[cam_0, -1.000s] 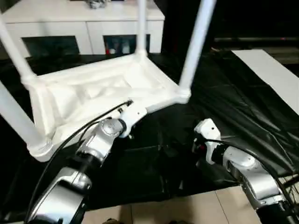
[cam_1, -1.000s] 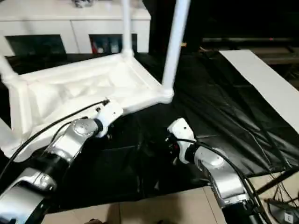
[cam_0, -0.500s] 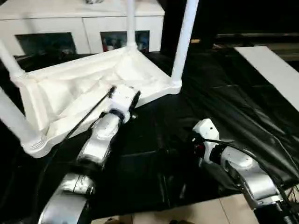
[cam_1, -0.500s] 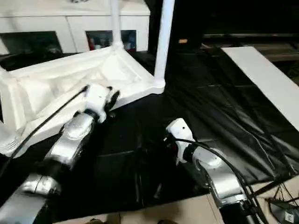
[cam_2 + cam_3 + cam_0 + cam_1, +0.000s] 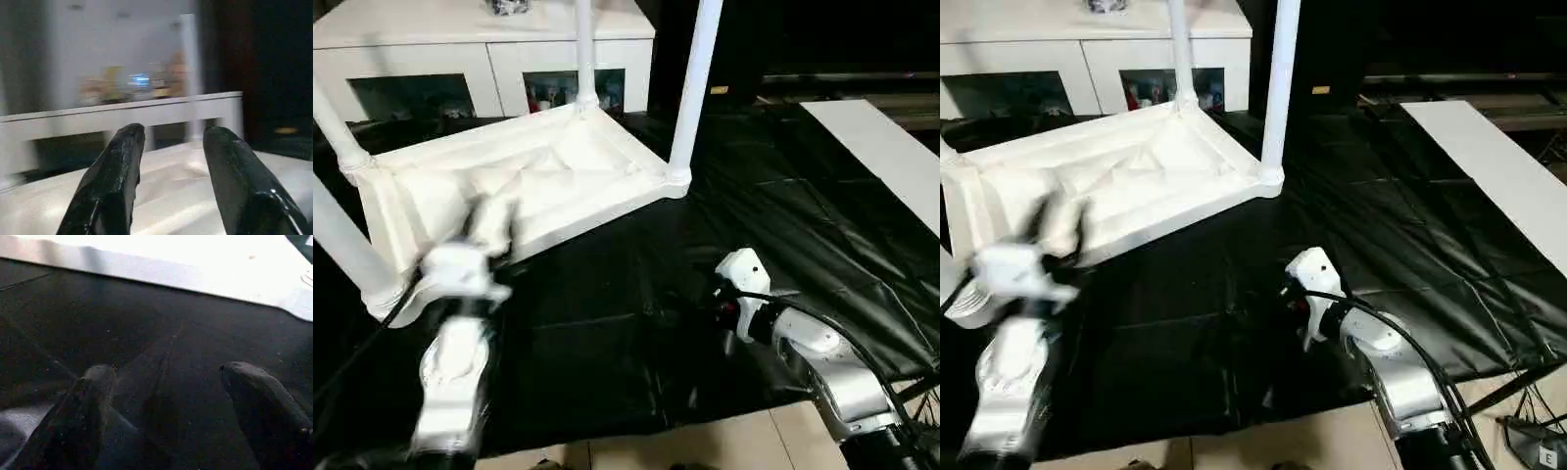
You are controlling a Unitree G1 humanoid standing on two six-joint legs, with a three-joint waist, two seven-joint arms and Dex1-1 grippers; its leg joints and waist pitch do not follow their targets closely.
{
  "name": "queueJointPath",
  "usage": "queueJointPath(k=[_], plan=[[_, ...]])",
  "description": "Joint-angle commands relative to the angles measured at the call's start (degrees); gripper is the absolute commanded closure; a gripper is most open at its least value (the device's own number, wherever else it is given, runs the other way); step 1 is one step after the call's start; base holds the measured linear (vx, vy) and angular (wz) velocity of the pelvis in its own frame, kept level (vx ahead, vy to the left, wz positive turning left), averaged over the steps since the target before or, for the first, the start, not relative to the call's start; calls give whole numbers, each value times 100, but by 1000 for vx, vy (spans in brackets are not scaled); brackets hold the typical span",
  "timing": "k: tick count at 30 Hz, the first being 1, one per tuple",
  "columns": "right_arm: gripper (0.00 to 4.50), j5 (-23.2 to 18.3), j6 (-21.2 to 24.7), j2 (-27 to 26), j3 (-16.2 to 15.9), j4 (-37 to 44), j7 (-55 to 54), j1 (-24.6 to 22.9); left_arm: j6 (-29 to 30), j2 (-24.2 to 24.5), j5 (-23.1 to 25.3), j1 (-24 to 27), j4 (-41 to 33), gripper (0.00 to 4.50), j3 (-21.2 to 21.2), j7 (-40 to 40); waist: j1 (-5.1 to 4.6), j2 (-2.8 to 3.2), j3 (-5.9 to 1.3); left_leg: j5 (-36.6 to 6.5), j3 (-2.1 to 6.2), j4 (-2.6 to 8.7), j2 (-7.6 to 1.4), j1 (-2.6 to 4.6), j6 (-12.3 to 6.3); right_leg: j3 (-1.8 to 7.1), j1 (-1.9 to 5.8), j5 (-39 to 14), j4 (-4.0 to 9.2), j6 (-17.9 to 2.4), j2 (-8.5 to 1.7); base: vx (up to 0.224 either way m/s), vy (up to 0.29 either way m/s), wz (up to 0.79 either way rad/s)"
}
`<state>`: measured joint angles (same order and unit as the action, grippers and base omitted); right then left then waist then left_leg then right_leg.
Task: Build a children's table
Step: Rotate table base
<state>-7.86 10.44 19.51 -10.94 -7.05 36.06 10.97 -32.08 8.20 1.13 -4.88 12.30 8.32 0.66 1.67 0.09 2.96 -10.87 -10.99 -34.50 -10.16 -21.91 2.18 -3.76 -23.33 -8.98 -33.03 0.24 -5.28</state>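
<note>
White cabinet (image 5: 122, 112) behind left gripper (image 5: 171, 147), jaws apart.

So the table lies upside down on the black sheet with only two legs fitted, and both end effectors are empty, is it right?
Not quite: the children's table has four legs fitted, one at each corner, as the left eye view shows. It does lie upside down on the black sheet, and both end effectors are empty.

Black sheet (image 5: 783, 206) on work table – white cabinet (image 5: 489, 44) behind, w/ maybe bottles inside.
</note>
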Motion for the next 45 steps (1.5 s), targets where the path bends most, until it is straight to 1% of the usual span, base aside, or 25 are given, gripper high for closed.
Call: queueJointPath(k=[1,2,4,8,12,13,14,15,16,22,23,25,27,28,29,31,34,35,38,39,41,42,43,44,45], plan=[[67,-8,-75,8,27,62,-2,-12,-69,-66,192,13,-229,190,135,262,-37,31,-300,-2619,178,505,-301,167,83,199,105,-2771,525,-434,-229,0,0,0],[67,1,-82,-3,24,68,1,-23,-37,-185,398,182,-366,181,390,619,-34,37,-292,-2654,179,503,-306,173,91,198,92,-2804,533,-430,-227,0,0,0],[67,15,-91,-15,19,81,12,-39,140,-365,748,432,-595,155,756,1262,-66,23,-278,-2633,206,525,-311,103,86,175,148,-2818,524,-394,-235,0,0,0],[67,27,-98,-24,18,78,27,-39,352,-461,841,546,-711,123,943,1702,-67,23,-300,-2603,197,480,-279,137,10,175,90,-2935,556,-300,-217,0,0,0],[67,33,-111,-26,19,28,47,4,673,-560,1040,637,-903,88,1227,2229,-60,22,-304,-2545,212,502,-303,105,-8,177,113,-2647,516,-380,-210,0,0,0],[67,34,-113,-27,19,24,50,7,693,-573,1060,638,-912,78,1249,2269,-60,20,-303,-2534,209,500,-295,100,-19,176,117,-2634,518,-387,-213,0,0,0],[67,38,-116,-28,17,16,56,13,721,-591,1057,630,-913,66,1292,2321,-60,-19,-312,-2489,201,490,-288,95,-49,178,119,-2607,520,-391,-215,0,0,0],[67,41,-119,-29,14,12,60,17,728,-597,1023,619,-900,56,1318,2332,-44,4,-313,-2436,203,491,-285,95,-73,184,118,-2588,514,-405,-223,0,0,0],[67,48,-120,-34,11,4,67,25,754,-598,1039,586,-886,50,1370,2352,-48,-15,-314,-2421,196,487,-286,91,-84,185,115,-2576,518,-407,-220,0,0,0],[67,56,-130,-55,2,-33,83,67,915,-411,794,289,-600,1,1468,2280,-10,5,-338,-2308,192,484,-276,106,-101,196,113,-2217,463,-506,-209,0,0,0],[67,61,-134,-66,-6,-51,87,85,933,-253,688,146,-423,1,1484,2204,-19,5,-334,-2279,201,497,-280,84,-105,193,135,-2177,455,-513,-213,0,0,0],[67,77,-139,-90,-29,-87,92,124,1114,61,349,-151,66,1,1585,1908,-11,19,-344,-2278,192,482,-251,101,-80,195,119,-2180,444,-505,-209,0,0,0],[67,90,-139,-112,-46,-110,93,147,1372,199,-337,-382,480,1,1661,1180,-1,35,-351,-2251,200,492,-251,119,-29,200,119,-2168,433,-542,-222,0,0,0],[67,101,-143,-124,-55,-137,91,158,1360,226,-776,-468,587,1,1679,668,-5,28,-348,-2192,201,505,-258,97,6,206,137,-2076,426,-607,-234,0,0,0],[67,102,-144,-125,-56,-141,91,160,1376,232,-849,-479,596,1,1678,573,-5,28,-348,-2192,201,505,-258,97,6,206,137,-2076,426,-607,-234,0,0,0],[67,120,-154,-142,-68,-192,88,176,1552,313,-1471,-566,632,1,1669,-338,7,40,-367,-2079,183,512,-280,106,62,230,147,-1550,364,-865,-237,0,0,0],[67,171,-168,-160,-92,-269,70,214,2005,424,-2032,-581,484,1,1572,-1209,24,55,-365,-2079,142,504,-282,147,52,243,129,-1375,336,-1044,-232,0,0,0],[67,171,-168,-160,-92,-269,70,214,2005,424,-2032,-581,484,1,1572,-1209,24,55,-365,-2079,142,504,-282,147,52,243,129,-1375,336,-1044,-232,0,0,0],[67,217,-167,-187,-105,-347,53,282,2897,565,-2804,-496,264,1,1417,-2101,58,64,-341,-2152,126,521,-294,166,73,249,133,-1550,343,-1047,-233,0,0,0],[67,217,-167,-187,-105,-347,53,282,2897,565,-2804,-496,264,1,1417,-2101,86,76,-330,-2236,121,525,-298,195,134,254,113,-1709,353,-1024,-238,0,0,0],[67,248,-149,-191,-121,-384,36,313,3314,637,-3130,-329,48,1,1270,-2577,106,70,-320,-2314,123,540,-307,202,199,269,110,-1828,360,-979,-237,0,0,0],[67,293,-107,-197,-142,-447,3,352,3822,757,-3527,-89,-245,1,1081,-3110,122,71,-325,-2373,123,541,-314,222,261,278,104,-1875,340,-967,-248,0,0,0],[67,293,-107,-197,-142,-447,3,352,3822,757,-3527,-89,-245,1,1081,-3110,117,75,-313,-2394,121,561,-313,201,264,282,106,-1912,351,-955,-232,0,0,0],[67,385,-52,-201,-176,-552,-72,409,4220,884,-3826,153,-556,1,871,-3532,119,77,-316,-2476,122,556,-311,224,321,287,87,-1962,337,-941,-223,0,0,0],[67,488,32,-232,-186,-730,-198,508,4718,1112,-4142,436,-969,1,549,-4030,107,81,-304,-2483,132,584,-307,190,340,297,103,-2038,338,-944,-226,0,0,0]])
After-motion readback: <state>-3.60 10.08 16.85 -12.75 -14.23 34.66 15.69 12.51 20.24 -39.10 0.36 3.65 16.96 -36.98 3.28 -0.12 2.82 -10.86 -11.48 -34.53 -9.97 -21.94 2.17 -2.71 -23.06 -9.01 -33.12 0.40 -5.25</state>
